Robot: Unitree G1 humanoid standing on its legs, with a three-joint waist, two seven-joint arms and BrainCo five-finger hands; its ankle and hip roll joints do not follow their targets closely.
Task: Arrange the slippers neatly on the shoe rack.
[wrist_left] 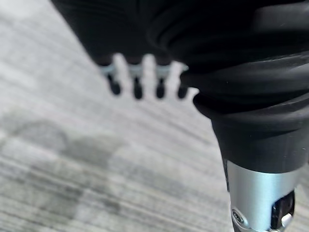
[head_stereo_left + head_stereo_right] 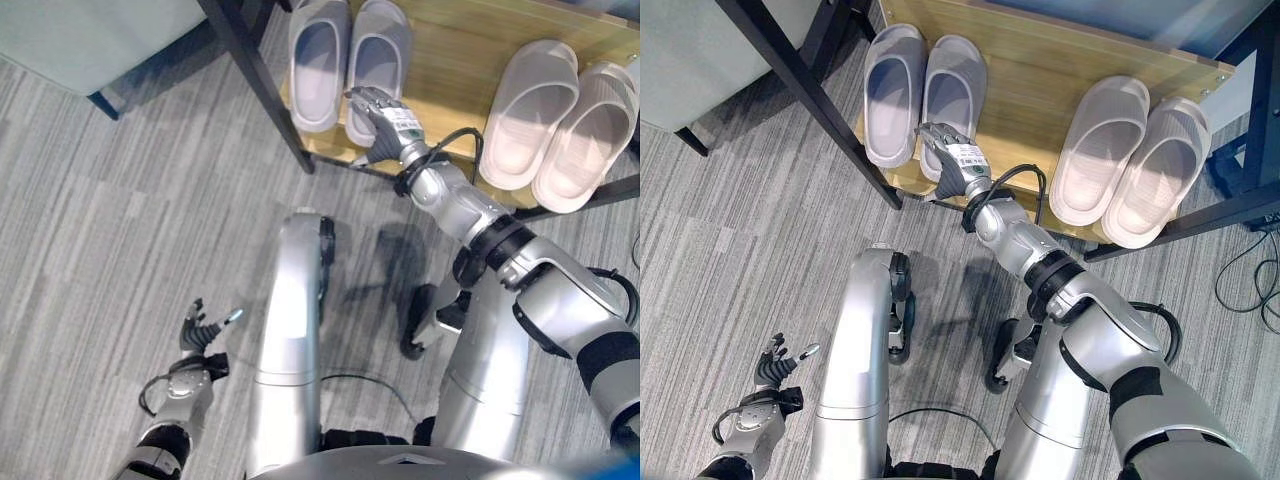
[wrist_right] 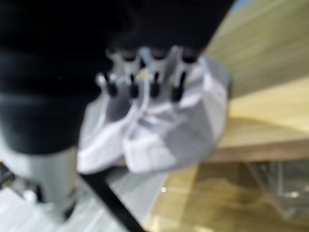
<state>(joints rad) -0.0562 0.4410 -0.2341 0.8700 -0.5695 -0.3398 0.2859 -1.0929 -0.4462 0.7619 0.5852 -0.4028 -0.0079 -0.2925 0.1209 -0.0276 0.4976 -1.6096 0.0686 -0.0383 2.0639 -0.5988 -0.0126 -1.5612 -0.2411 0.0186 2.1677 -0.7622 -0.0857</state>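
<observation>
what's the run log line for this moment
right hand: open, at grey slippers on rack | left hand: open, idle | pale slippers: on rack

Four slippers stand on the one wooden shoe rack (image 2: 1040, 80), in two pairs: two grey slippers, one (image 2: 892, 92) at far left and its mate (image 2: 958, 85) just to its right, and two paler beige slippers further right, one (image 2: 1100, 148) beside the other (image 2: 1158, 170). Two robot hands show: the right hand (image 2: 952, 160) at the near end of the grey pair, and the left hand (image 2: 775, 368) low at the near left above the grey carpet floor (image 2: 720, 250).
</observation>
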